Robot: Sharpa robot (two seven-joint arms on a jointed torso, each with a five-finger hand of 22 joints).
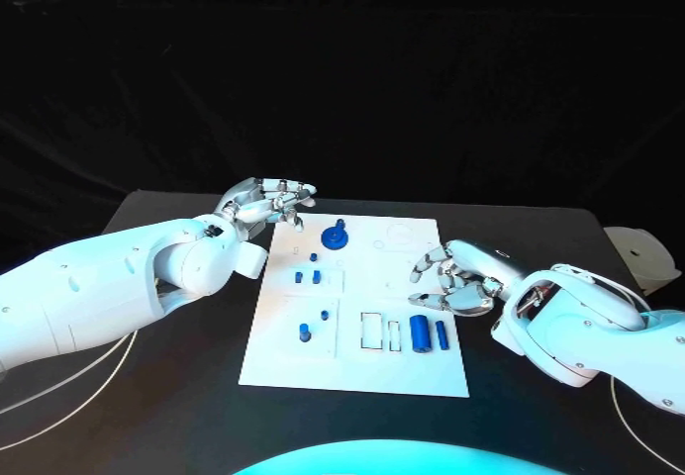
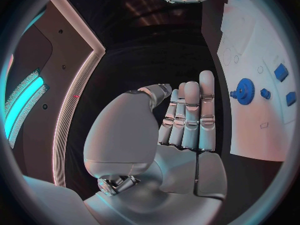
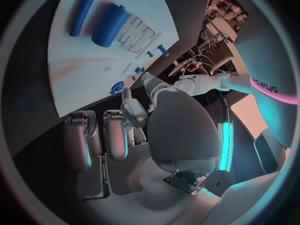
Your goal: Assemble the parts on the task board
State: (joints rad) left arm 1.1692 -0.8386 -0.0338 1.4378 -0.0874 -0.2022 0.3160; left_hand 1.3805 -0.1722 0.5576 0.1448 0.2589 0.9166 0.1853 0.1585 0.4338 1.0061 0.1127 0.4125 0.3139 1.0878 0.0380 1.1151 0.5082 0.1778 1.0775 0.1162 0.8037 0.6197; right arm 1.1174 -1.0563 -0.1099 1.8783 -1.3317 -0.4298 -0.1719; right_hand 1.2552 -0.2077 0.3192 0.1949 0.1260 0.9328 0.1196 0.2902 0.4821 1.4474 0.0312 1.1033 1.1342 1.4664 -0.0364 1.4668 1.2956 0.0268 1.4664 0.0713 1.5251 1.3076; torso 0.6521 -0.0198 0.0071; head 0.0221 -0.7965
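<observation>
The white task board [image 1: 357, 368] lies in the middle of the black table. A blue gear [image 1: 336, 237] stands near its far edge, with small blue pieces [image 1: 316, 259] just in front of it. A thick blue cylinder [image 1: 422, 332] and a thin one [image 1: 442, 334] lie at the right, beside white slots [image 1: 371, 330]. My left hand [image 1: 268, 206] hovers at the board's far left corner, fingers straight [image 2: 190, 115], holding nothing. My right hand [image 1: 457, 278] hangs over the board's right edge, fingers loosely curved and empty. The right wrist view shows both cylinders [image 3: 110, 25] and the gear [image 3: 116, 89].
A pale rounded object [image 1: 638, 252] sits at the table's right edge. Cables [image 1: 86, 371] trail over the table under my left arm. Two blue pegs [image 1: 306, 332] stand in the board's near left part.
</observation>
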